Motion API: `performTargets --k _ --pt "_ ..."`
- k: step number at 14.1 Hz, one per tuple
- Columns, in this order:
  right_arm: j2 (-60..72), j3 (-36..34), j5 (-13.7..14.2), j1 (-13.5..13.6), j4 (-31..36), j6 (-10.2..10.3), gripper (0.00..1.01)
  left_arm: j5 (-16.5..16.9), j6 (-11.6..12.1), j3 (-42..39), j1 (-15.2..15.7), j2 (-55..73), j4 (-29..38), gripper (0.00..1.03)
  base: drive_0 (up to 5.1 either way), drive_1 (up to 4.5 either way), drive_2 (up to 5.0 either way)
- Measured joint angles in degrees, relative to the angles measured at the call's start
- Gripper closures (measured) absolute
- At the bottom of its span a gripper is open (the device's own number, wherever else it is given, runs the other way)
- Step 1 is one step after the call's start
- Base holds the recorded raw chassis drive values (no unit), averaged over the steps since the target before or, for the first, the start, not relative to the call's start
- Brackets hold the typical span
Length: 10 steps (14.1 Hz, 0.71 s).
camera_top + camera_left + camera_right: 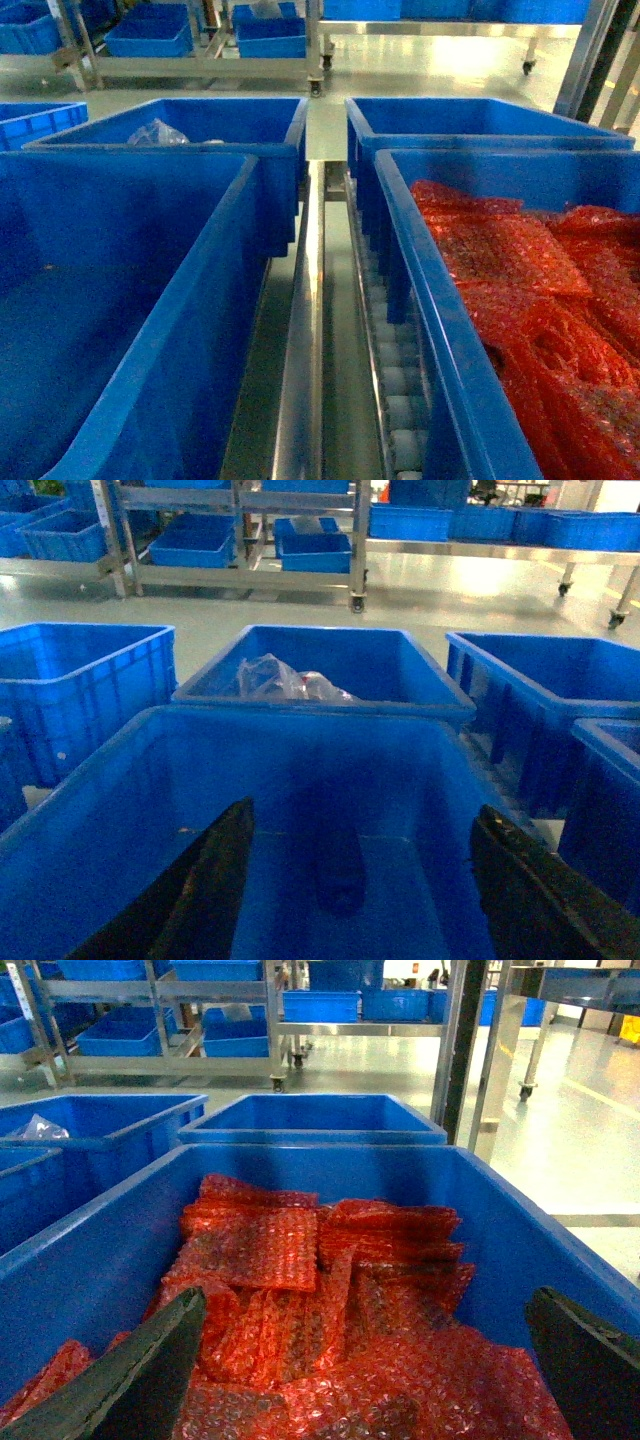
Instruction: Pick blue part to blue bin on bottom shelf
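So my left pincer [350, 880] is hanging wide open over the near-left blue bin [300, 780], nothing in it. My right pincer [360, 1380] is just as wide and just as empty, hovering over the red bubble-wrap bags [320, 1300] that fill the near-right bin [540, 1230].

Honestly I'd say the job's barely started. No blue part is gripped, and I can't pick one out anywhere. There's a dark patch on the floor of the left bin, but that could just be shadow. Everything's still to do: find it, grab it, drop it in.

The bins sit on the bottom shelf [305, 330], a steel rail up the middle with white rollers [400, 390] along its right edge. Behind the left bin, another one holds a crumpled clear plastic bag [285, 680].

Beyond that there's a pale shiny floor [590, 1110] and wheeled steel racks [240, 575] stacked with more blue bins.
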Motion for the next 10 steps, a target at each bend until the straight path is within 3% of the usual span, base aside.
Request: performTargets --k 1,3,7,9,10 --pt "0.0 0.0 0.0 0.0 0.0 0.0 0.03 2.0 0.2 -2.0 2.0 -2.4 -0.6 0.50 0.0 0.00 0.0" --pt "0.0 0.0 0.0 0.0 0.0 0.0 0.03 8.3 0.3 -7.4 7.9 -12.0 -4.7 1.02 0.0 0.00 0.0" --pt "0.0 0.0 0.0 0.0 0.0 0.0 0.03 11.3 0.3 -9.7 10.8 -18.5 -8.7 1.01 0.0 0.00 0.0" --pt "0.0 0.0 0.0 0.0 0.0 0.0 0.03 16.7 0.3 -10.7 16.4 -21.9 -11.5 1.01 0.0 0.00 0.0" --pt "0.0 0.0 0.0 0.0 0.0 0.0 0.03 16.2 0.3 -10.9 17.0 -23.5 -12.4 1.01 0.0 0.00 0.0"
